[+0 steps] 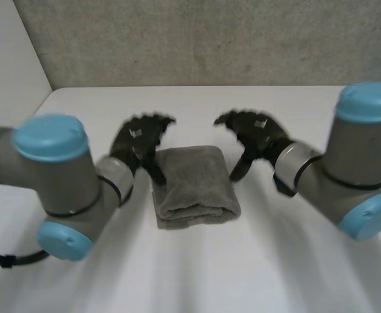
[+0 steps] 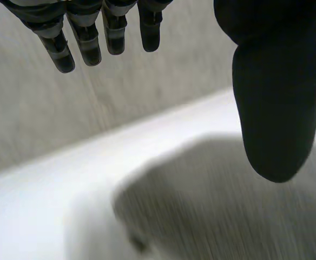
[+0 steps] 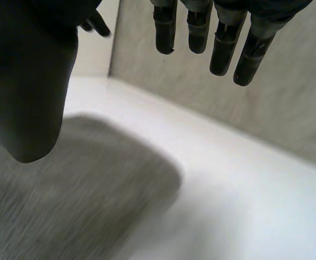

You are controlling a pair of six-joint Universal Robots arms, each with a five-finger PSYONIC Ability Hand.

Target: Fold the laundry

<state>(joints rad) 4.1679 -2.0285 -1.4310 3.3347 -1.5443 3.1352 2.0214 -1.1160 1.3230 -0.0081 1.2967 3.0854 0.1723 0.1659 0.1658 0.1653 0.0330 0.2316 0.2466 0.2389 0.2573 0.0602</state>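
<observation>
Centrally, folded grey towel (image 1: 196, 186) lay on surface (image 1: 197, 270), left hand (image 1: 138, 140) at ten o'clock, right hand (image 1: 256, 134) at two, both spread wide.

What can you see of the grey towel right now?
The grey towel looks like soft terry, folded into a thick rectangle, with its layers showing at the near end. It lies flat on the white table, between the open left hand and the open right hand; neither grips it.
</observation>
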